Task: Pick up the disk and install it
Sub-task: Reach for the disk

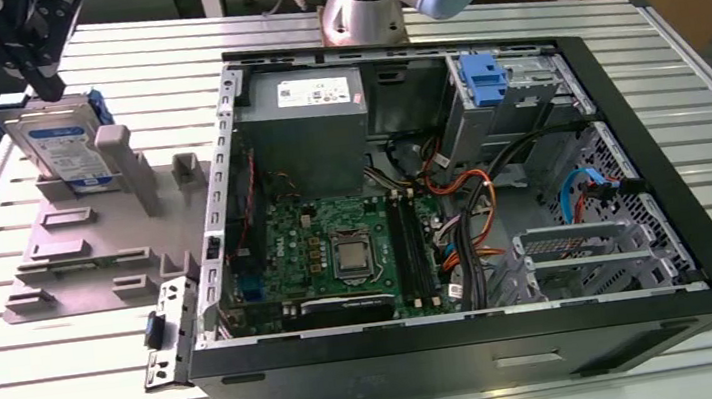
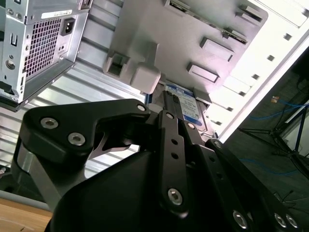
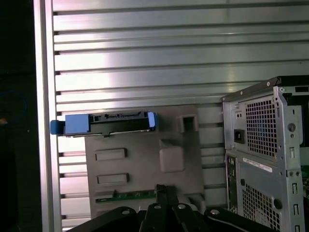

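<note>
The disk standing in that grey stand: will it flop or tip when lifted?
Probably stiff and fairly heavy: the disk has a metal body. It stands on edge in the stand, so a sideways push might tip it.

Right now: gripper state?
Gripper: looks shut, holding nothing, poised over the disk, which stands upright in the grey stand.

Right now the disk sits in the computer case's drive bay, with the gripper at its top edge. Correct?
Not the drive bay: the exterior view shows the disk standing upright in the grey stand beside the computer case, with the gripper at its top edge.
</note>
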You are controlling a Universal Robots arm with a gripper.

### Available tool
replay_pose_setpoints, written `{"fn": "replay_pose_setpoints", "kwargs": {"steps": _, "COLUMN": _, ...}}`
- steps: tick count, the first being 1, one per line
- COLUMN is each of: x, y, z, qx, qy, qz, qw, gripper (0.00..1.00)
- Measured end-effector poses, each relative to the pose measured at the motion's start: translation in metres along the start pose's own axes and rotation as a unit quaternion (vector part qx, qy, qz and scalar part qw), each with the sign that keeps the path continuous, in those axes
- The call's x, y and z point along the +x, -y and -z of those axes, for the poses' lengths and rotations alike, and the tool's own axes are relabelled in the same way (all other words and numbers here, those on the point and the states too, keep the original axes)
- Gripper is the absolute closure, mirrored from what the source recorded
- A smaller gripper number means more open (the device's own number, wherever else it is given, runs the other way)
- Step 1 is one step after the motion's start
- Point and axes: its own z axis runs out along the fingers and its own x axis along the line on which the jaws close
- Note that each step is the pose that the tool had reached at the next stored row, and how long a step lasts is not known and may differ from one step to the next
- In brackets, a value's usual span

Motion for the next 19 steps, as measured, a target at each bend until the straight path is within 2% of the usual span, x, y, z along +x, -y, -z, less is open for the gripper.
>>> {"fn": "replay_pose_setpoints", "kwargs": {"steps": 19, "x": 0.0101, "y": 0.0008, "z": -0.0003, "qx": 0.0001, "qy": -0.0001, "qz": 0.000, "qw": 1.00000, "gripper": 0.89}}
